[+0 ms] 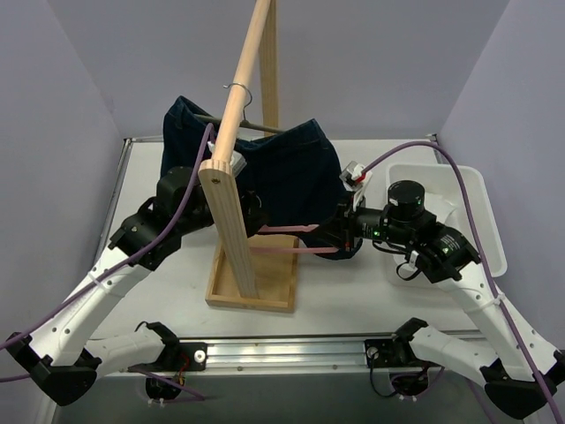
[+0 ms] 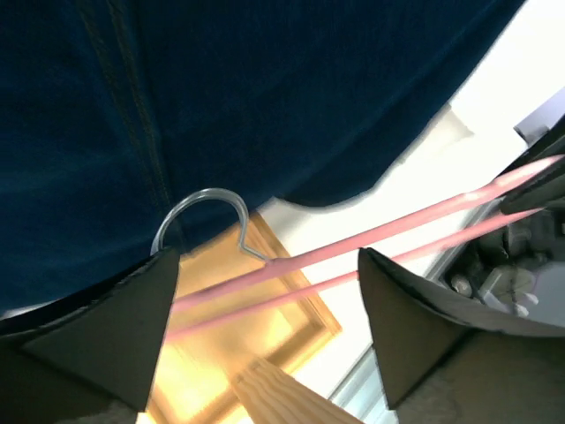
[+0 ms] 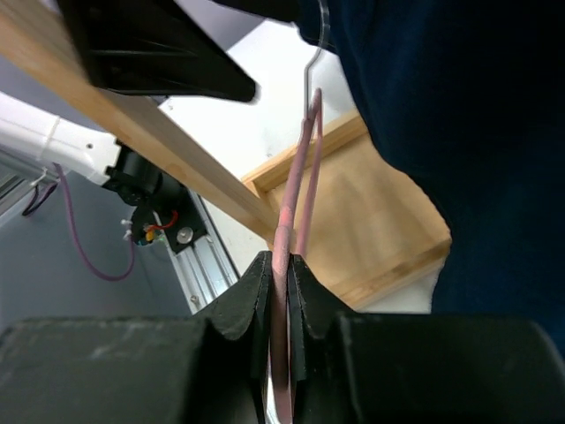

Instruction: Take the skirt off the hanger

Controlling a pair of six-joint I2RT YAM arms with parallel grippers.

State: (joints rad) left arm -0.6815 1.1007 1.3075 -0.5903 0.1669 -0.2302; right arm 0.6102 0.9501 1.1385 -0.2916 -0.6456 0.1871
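A dark blue denim skirt (image 1: pixel 291 177) hangs from the wooden rod (image 1: pixel 240 79) on a dark hanger with a metal hook (image 1: pixel 237 88). It fills the top of the left wrist view (image 2: pixel 221 88) and the right of the right wrist view (image 3: pixel 459 132). My right gripper (image 1: pixel 340 237) (image 3: pixel 280 265) is shut on a thin pink hanger (image 1: pixel 291 250) (image 3: pixel 296 194) held level in front of the skirt's lower part. Its wire hook (image 2: pixel 207 208) points at my left gripper (image 1: pixel 256 221) (image 2: pixel 269 265), which is open with the pink arms (image 2: pixel 397 238) passing between its fingers.
The wooden rack's post (image 1: pixel 231 230) and base (image 1: pixel 252 287) stand between the two arms. A white tray (image 1: pixel 481 190) sits at the right behind the right arm. The small white and red camera mount on my right arm is by the skirt's right edge.
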